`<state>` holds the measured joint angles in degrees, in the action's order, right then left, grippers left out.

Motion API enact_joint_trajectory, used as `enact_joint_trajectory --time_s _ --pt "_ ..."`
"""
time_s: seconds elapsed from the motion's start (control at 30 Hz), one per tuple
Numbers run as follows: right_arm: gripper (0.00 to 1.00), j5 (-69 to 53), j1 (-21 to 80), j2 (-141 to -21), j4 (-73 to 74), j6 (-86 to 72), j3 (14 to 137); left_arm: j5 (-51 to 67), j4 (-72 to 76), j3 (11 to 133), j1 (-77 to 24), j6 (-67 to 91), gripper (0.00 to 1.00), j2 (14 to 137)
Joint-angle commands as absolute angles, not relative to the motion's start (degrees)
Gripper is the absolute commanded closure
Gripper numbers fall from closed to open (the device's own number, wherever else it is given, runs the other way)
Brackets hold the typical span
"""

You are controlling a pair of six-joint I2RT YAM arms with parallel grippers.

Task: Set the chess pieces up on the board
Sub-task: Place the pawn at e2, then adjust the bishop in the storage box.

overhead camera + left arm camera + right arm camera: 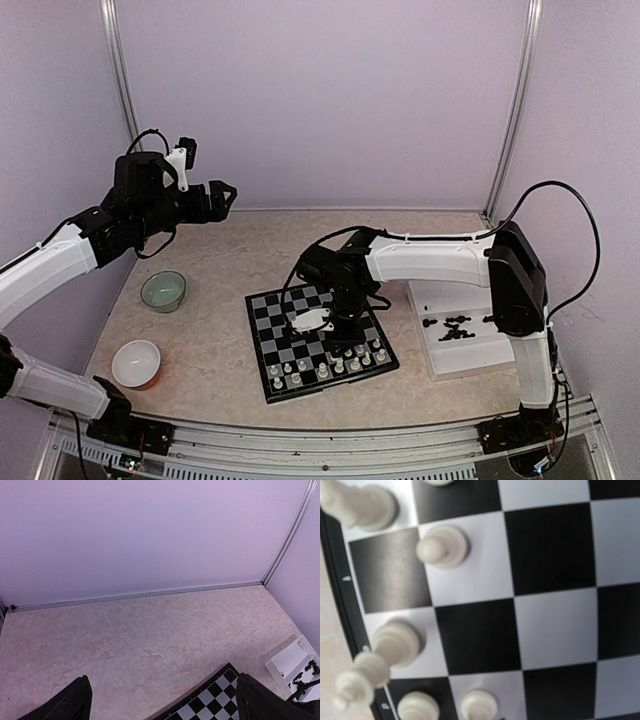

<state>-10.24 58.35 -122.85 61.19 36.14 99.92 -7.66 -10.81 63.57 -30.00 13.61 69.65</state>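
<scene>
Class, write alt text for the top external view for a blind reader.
The right arm reaches over the board, where cream-white chess pieces stand along its near edge. Black pieces lie in a white tray at right; the left arm is raised near a green bowl and a white bowl.

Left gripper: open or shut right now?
Open: on the left gripper the two dark fingers sit far apart at its wrist view's bottom corners, only table and board between them.
</scene>
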Motion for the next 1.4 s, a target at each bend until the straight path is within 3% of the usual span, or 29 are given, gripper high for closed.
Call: enact_joint_trajectory --time_s 0.0,0.33,0.67,0.93,1.07,1.2,1.37 --pt "0.82 -11.96 58.97 -121.98 61.8 35.85 101.46 -6.78 -10.34 62.93 -29.53 14.1 0.01 69.14" --pt "0.73 -18.74 49.63 -111.75 62.67 36.47 99.83 -6.15 -3.18 60.04 -29.53 16.92 0.01 68.03" --pt "0.7 -13.18 18.81 -95.88 54.49 29.93 84.48 8.75 -4.38 67.01 -31.77 23.3 0.01 75.63" --pt "0.68 -3.31 3.49 -88.23 47.09 28.87 68.75 2.18 -1.94 72.38 -41.11 12.58 0.01 81.8" --pt "0.68 -1.4 -0.76 -88.85 43.6 28.66 63.88 -15.77 -2.36 73.61 -43.57 13.27 0.01 84.55" --pt "0.68 2.32 -2.42 -90.58 40.16 28.24 61.54 -16.28 -5.49 78.02 -43.97 12.25 0.01 89.31" --pt "0.67 6.16 -3.24 -92.92 36.04 26.69 60.43 -9.35 5.95 68.97 -43.82 13.54 0.01 84.93"
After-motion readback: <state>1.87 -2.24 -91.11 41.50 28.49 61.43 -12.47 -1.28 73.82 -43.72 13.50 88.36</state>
